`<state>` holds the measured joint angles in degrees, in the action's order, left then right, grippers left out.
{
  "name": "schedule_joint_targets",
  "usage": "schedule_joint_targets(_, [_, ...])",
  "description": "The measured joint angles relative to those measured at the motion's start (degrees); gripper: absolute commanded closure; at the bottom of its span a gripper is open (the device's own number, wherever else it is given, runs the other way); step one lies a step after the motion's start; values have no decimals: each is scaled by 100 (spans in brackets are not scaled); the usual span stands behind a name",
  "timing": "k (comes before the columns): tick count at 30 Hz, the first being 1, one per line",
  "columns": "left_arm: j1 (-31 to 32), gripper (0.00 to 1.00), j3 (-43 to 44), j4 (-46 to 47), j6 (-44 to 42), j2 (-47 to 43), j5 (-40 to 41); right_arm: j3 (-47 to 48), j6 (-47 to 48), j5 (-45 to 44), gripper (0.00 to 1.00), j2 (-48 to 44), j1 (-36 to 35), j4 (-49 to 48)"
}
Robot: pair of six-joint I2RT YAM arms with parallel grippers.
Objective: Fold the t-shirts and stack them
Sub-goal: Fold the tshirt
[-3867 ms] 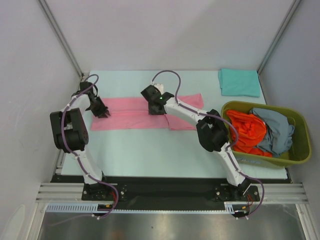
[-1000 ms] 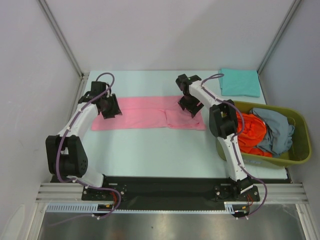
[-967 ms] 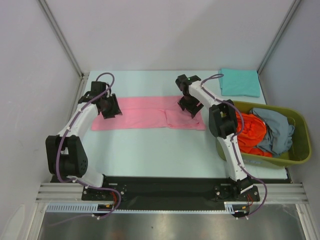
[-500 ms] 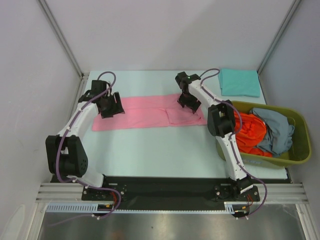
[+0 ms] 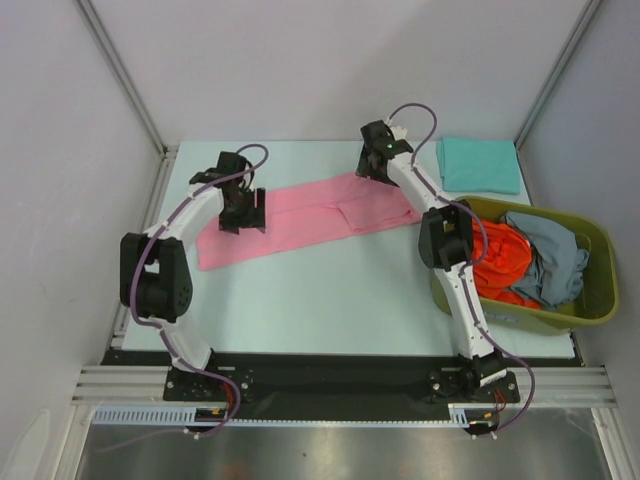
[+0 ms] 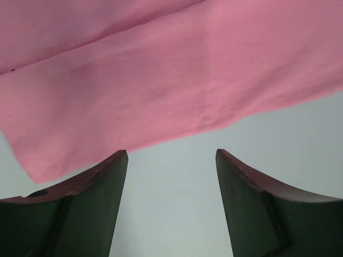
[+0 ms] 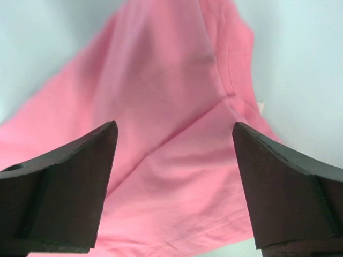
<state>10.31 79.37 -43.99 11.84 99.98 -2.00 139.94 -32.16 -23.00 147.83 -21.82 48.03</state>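
The pink t-shirt (image 5: 310, 215) lies flat on the table as a long folded strip, slanting from near left to far right. My left gripper (image 5: 243, 212) hangs over its left part, open; in the left wrist view its gripper (image 6: 171, 152) frames bare table just below the pink hem (image 6: 161, 80). At the strip's far right end my right gripper (image 5: 372, 170) stands open; the right wrist view has that gripper (image 7: 174, 126) above the pink cloth (image 7: 171, 176), holding nothing. A folded teal t-shirt (image 5: 478, 165) lies at the back right.
An olive-green basket (image 5: 600, 290) stands at the right edge with an orange-red t-shirt (image 5: 495, 260) and a grey-blue one (image 5: 548, 255) crumpled inside. The right arm's elbow is beside the basket's left wall. Pale table (image 5: 320, 300) shows in front of the pink strip.
The pink strip has swung, its right end now farther back. The left gripper moved right, the right gripper moved back, and both have opened wider off the cloth.
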Motion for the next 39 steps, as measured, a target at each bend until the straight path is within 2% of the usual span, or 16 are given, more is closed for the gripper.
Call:
schedule_joint_targets(3, [7,17,317,-275,-225,361,234,17,245,61,0,-227,0,-138])
schedule_joint_targets(7, [7,0,1327,-492,-603,1154,404,17,367,247,0,-824,-74,-72])
schedule_joint_targets(11, [7,0,1853,-492,-809,1692,442,-17,385,531,0,-1711,-262,249])
schedule_joint_targets(13, [7,1,2085,-529,-1067,1947,402,-323,420,660,0,-2249,-409,345])
schedule_joint_targets(15, [4,1,2396,-564,-1379,2262,282,-973,466,841,0,-2920,-610,431])
schedule_joint_targets(18, [0,1,2527,-503,-1705,2509,164,-2452,457,1217,0,-4019,-920,380])
schedule_joint_targets(21, [0,1,2579,-529,-1967,2712,111,-3464,433,1521,0,-4673,-1128,498])
schedule_joint_targets(30, [-83,4,2879,-785,-1744,3167,22,-4354,448,1775,0,-5254,-929,535])
schedule_joint_targets(33, [-85,8,2844,-800,-1515,3161,35,-4516,415,1843,0,-5425,-824,433])
schedule_joint_targets(34, [-85,11,2804,-780,-1432,3139,39,-4540,407,1858,0,-5451,-789,402])
schedule_joint_targets(39, [-44,14,2094,-551,-1056,2736,35,-4544,315,1899,0,-5451,-721,251])
